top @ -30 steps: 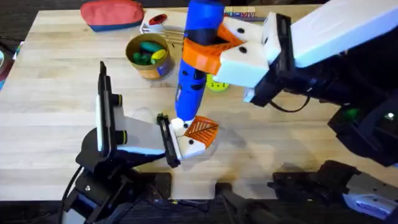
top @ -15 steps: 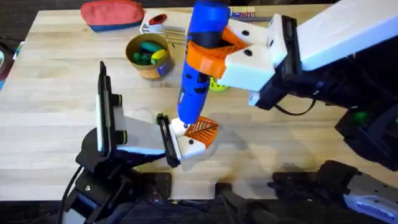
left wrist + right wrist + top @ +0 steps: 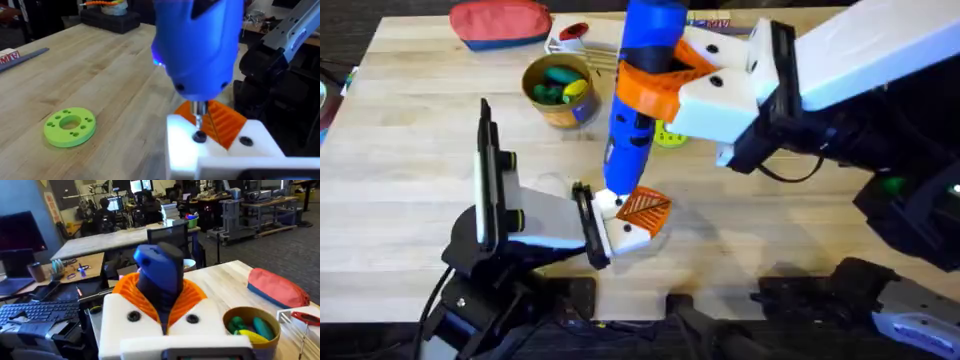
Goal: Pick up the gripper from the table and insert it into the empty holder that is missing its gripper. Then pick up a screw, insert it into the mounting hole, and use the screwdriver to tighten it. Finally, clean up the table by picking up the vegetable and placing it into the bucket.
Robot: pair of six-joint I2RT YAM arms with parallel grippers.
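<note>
My right gripper (image 3: 658, 78) is shut on the blue screwdriver (image 3: 632, 110), which stands nearly upright. Its metal tip (image 3: 200, 111) rests over a dark screw (image 3: 199, 137) in the white holder (image 3: 625, 235). The orange ribbed gripper (image 3: 645, 207) sits in that holder. The holder is part of my left gripper (image 3: 588, 228), just above the table's near edge. In the right wrist view the screwdriver (image 3: 160, 275) stands between the orange pads (image 3: 192, 296). The tan bucket (image 3: 560, 105) stands at the back and holds green, teal and yellow toys. The vegetable is out of view.
A lime-green disc (image 3: 70, 128) lies on the table behind the screwdriver, partly hidden in the overhead view. A red pouch (image 3: 500, 22) and a red-handled screwdriver (image 3: 575, 32) lie along the far edge. Bare wood stretches to the left and right of the holder.
The top of the blue screwdriver swayed slightly right with my right gripper, then came back. Its tip stayed on the holder. The left arm has not moved.
</note>
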